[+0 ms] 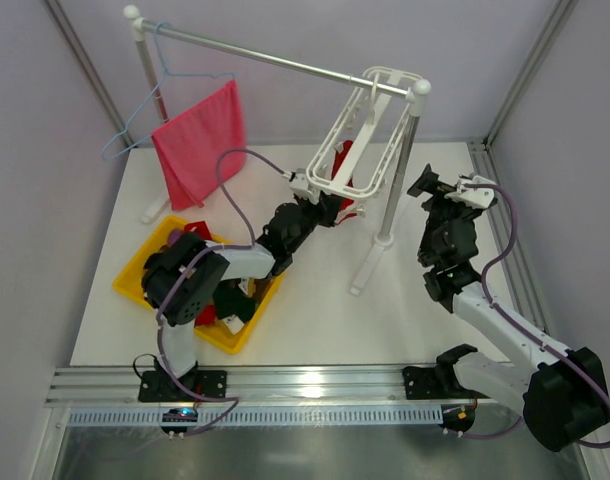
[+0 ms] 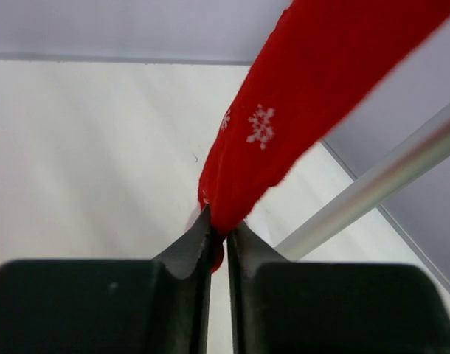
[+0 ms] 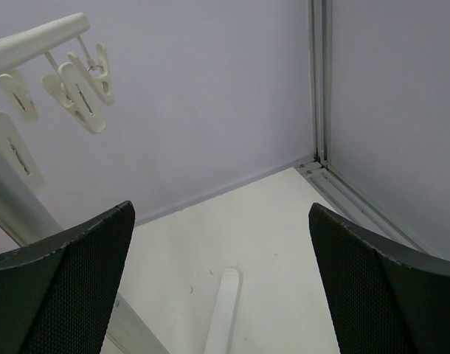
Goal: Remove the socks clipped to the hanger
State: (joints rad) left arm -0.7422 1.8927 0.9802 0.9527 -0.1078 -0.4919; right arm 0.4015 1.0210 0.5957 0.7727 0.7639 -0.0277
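A red sock (image 2: 299,110) with white snowflakes is pinched at its lower end between the nearly closed jaws of the left gripper (image 2: 219,234). It is hung under the white hanger (image 1: 357,140) on the rail (image 1: 275,58). The right gripper (image 3: 221,214) is spread wide and empty, near the clips (image 3: 77,81).

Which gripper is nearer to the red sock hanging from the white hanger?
Left. The left gripper pinches the red sock at its lower end; the right gripper stands open, apart from it, holding nothing.

Bright, even light; the left fingers (image 2: 184,254) blur close up.
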